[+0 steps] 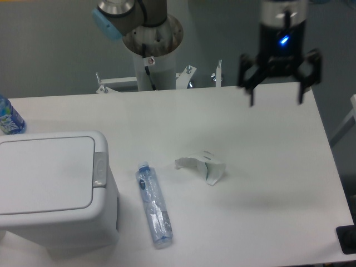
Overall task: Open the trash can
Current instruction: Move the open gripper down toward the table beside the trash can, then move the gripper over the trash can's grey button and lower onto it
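The trash can [53, 189] is a large white boxy bin at the front left of the table, its flat lid shut. A small grey latch button [99, 168] sits on the lid's right edge. My gripper [276, 99] hangs high over the table's back right, far from the bin. Its two fingers are spread wide apart and hold nothing.
An empty clear plastic bottle [154, 205] lies on its side just right of the bin. A crumpled white paper cup [201, 165] lies mid-table. A blue-labelled bottle [9, 117] stands at the far left edge. The arm's base column [151, 61] stands behind the table.
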Tool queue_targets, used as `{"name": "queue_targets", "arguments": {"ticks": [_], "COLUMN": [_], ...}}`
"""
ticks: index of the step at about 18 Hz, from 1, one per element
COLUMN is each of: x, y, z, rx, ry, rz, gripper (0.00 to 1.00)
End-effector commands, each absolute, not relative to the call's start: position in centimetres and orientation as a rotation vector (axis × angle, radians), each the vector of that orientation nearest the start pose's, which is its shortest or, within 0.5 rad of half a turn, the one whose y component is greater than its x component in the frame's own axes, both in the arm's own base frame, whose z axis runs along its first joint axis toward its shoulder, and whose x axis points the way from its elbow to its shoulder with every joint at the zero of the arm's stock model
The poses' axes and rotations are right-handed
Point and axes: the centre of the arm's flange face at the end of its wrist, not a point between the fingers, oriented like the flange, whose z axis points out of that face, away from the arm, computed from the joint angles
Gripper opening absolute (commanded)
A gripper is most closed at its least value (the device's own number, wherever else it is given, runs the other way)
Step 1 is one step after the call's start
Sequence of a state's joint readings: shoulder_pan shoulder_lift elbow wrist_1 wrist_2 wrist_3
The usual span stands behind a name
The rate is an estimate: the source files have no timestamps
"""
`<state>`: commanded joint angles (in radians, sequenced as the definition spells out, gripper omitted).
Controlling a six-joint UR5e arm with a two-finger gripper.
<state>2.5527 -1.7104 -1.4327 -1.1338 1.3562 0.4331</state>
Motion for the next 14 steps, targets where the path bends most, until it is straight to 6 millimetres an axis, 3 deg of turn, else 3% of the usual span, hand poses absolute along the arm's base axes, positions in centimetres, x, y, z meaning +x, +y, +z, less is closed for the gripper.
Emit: {"name": "queue_targets", "arguments": {"ticks": [5, 9, 14], "x": [-38.6, -36.0, -34.0], "y": [47.5, 51.1, 54.0], "z": [52.3, 50.2, 49.0], "rx": [-2.468, -2.515, -2.500], "ry": [-0.803, -0.741, -0.740], "rz": [-0.098, -0.152, -0.173], "gripper": [1.00, 1.00, 1.00]}}
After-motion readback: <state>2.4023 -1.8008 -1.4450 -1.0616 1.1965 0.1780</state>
